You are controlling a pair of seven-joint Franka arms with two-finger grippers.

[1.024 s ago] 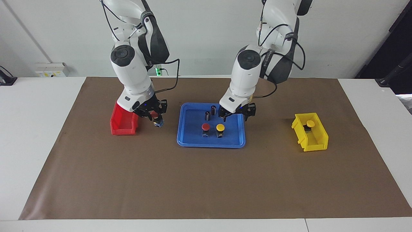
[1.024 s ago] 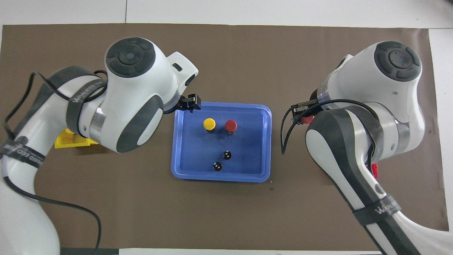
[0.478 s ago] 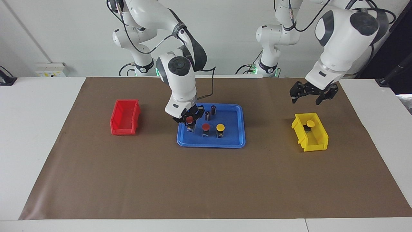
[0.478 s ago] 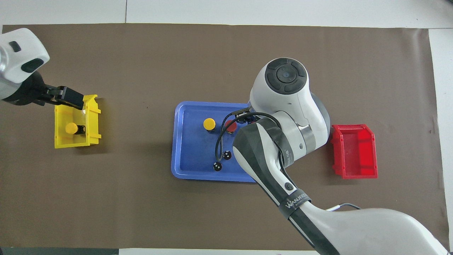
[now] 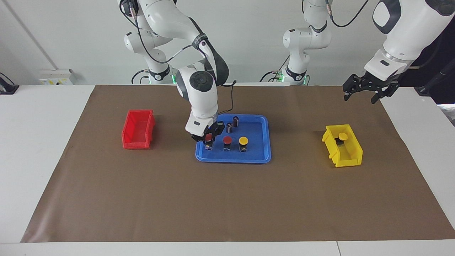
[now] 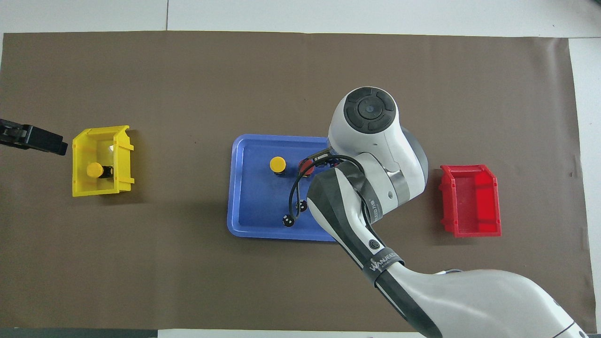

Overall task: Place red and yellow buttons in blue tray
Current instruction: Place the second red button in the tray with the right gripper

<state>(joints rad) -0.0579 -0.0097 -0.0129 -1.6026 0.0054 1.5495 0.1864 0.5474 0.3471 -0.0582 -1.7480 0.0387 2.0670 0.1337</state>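
- A red bin is seen toward the right arm's end of the brown mat.
- A red-capped button is gripped by the right gripper, low in the blue tray.
- Beside it in the tray, a second red button and a yellow button are standing; two dark cylinders are nearer the robots.
- The other yellow button is seen inside the yellow bin.
- The left gripper is held spread wide, empty, over the mat's edge.

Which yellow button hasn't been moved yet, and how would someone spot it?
Find the yellow bin toward the left arm's end of the table, apart from the blue tray. The yellow button stands inside it, alone. The other yellow button stands in the tray beside a red one.
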